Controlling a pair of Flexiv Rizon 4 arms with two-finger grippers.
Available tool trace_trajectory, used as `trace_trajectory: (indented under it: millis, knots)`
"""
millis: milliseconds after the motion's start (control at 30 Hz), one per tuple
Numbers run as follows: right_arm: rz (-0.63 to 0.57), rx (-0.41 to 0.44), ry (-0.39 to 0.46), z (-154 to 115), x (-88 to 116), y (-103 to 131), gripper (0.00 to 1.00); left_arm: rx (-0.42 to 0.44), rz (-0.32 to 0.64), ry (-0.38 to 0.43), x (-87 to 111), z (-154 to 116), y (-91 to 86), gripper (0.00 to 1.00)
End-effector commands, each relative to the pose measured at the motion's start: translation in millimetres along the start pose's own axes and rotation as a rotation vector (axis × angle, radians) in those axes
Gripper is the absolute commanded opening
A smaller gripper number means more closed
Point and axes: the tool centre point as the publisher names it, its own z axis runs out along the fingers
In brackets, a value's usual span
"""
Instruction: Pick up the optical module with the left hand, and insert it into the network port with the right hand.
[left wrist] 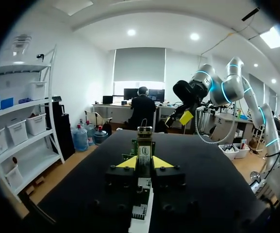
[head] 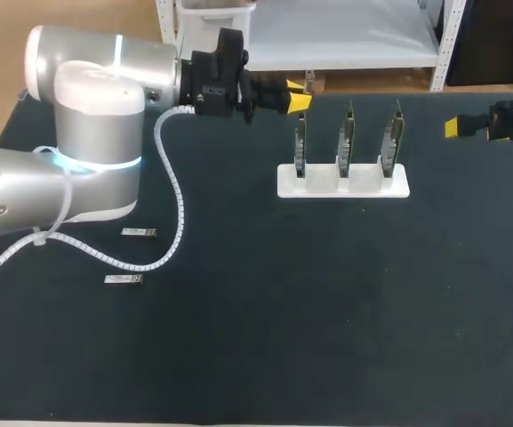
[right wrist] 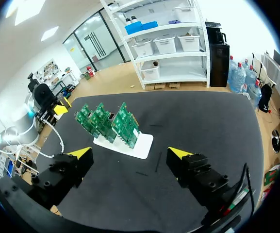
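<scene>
1. Table [head: 327,338]: the dark top carries a white stand [head: 343,182] at about 1 o'clock from its middle, holding three green circuit boards upright, side by side.
2. Left circuit board [head: 300,142], middle circuit board [head: 347,138] and right circuit board [head: 393,133] all stand on edge, apart from one another.
3. First optical module [head: 138,233] lies flat at about 9 o'clock from the table's middle. The second optical module [head: 123,279] lies near it, toward 7 o'clock. Neither touches a gripper, and both lie beside the left arm's white cable.
4. Left gripper [head: 298,95] is at 12 o'clock from the left circuit board, just past its far end. In its wrist view the yellow tips stand a little apart, with another optical module clamped between them, and the row of boards shows edge-on straight ahead through the gap.
5. Right gripper [right wrist: 130,153] is at about 2 o'clock from the stand, well apart from it, near the table's right edge. Its fingers are spread wide and empty, with the stand and boards ahead of them.
</scene>
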Motion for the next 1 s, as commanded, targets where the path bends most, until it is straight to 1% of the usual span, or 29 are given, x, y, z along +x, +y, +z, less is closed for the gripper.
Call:
trace_trajectory:
  millis: [33,100,233,333,367,433,467,533,567,633,667,733,767,833,867,900,933,967,1000]
  knots:
    - [-0.045,0.0,0.004,-2.2,-2.8,-4.3,1.0,-0.006,0.001,-0.003,0.3,-0.2,-1.7,0.0]
    - [-0.097,-0.006,-0.001,-5.2,-7.4,-8.9,1.0,-0.006,0.001,-0.003,0.3,-0.2,-1.7,0.0]
    - [-0.198,-0.067,-0.005,-8.2,-21.6,-19.4,1.0,-0.006,0.001,-0.003,0.3,-0.2,-1.7,0.0]
    - [-0.309,-0.128,-0.002,-8.5,-34.3,-22.9,1.0,-0.006,0.001,-0.003,0.3,-0.2,-1.7,0.0]
    - [-0.344,-0.171,-0.001,-8.2,-38.8,-22.3,1.0,-0.006,0.001,-0.003,0.3,-0.2,-1.7,0.0]
    - [-0.418,-0.203,0.017,-6.6,-47.1,-21.4,1.0,-0.006,0.001,-0.003,0.3,-0.2,-1.7,0.0]
    - [-0.437,-0.247,0.018,-5.3,-50.3,-20.8,1.0,-0.006,0.001,-0.003,0.3,-0.2,-1.7,0.0]
    - [-0.488,-0.282,0.032,-2.6,-58.1,-19.6,1.0,-0.006,0.001,-0.003,0.3,-0.2,-1.7,0.0]
    - [-0.513,-0.306,0.054,-0.8,-61.7,-18.4,1.0,-0.006,0.001,-0.003,0.3,-0.2,-1.7,0.0]
    - [-0.559,-0.305,0.075,2.5,-67.4,-16.0,1.0,-0.006,0.001,-0.003,0.3,-0.2,-1.7,0.0]
    - [-0.562,-0.338,0.069,3.3,-70.8,-14.5,1.0,-0.006,0.001,-0.003,0.3,-0.2,-1.7,0.0]
    - [-0.615,-0.369,0.084,4.1,-76.9,-8.8,1.0,-0.006,0.001,-0.003,0.3,-0.2,-1.7,0.0]
    - [-0.635,-0.406,0.09,4.9,-79.1,-6.1,1.0,-0.006,0.001,-0.003,0.3,-0.2,-1.7,0.0]
    - [-0.67,-0.439,0.097,6.1,-82.8,0.7,1.0,-0.006,0.001,-0.003,0.3,-0.2,-1.7,0.0]
    - [-0.69,-0.471,0.101,7.1,-84.5,4.1,1.0,-0.006,0.001,-0.003,0.3,-0.2,-1.7,0.0]
    - [-0.704,-0.478,0.104,7.6,-86.0,7.6,1.0,-0.006,0.001,-0.003,0.3,-0.2,-1.7,0.0]
    - [-0.716,-0.498,0.108,8.8,-88.1,11.7,1.0,-0.006,0.001,-0.003,0.3,-0.2,-1.7,0.0]
    - [-0.733,-0.541,0.1,8.4,-89.9,16.9,1.0,-0.006,0.001,-0.003,0.3,-0.2,-1.7,0.0]
    - [-0.757,-0.558,0.096,8.0,-91.6,22.7,1.0,-0.006,0.001,-0.003,0.3,-0.2,-1.7,0.0]
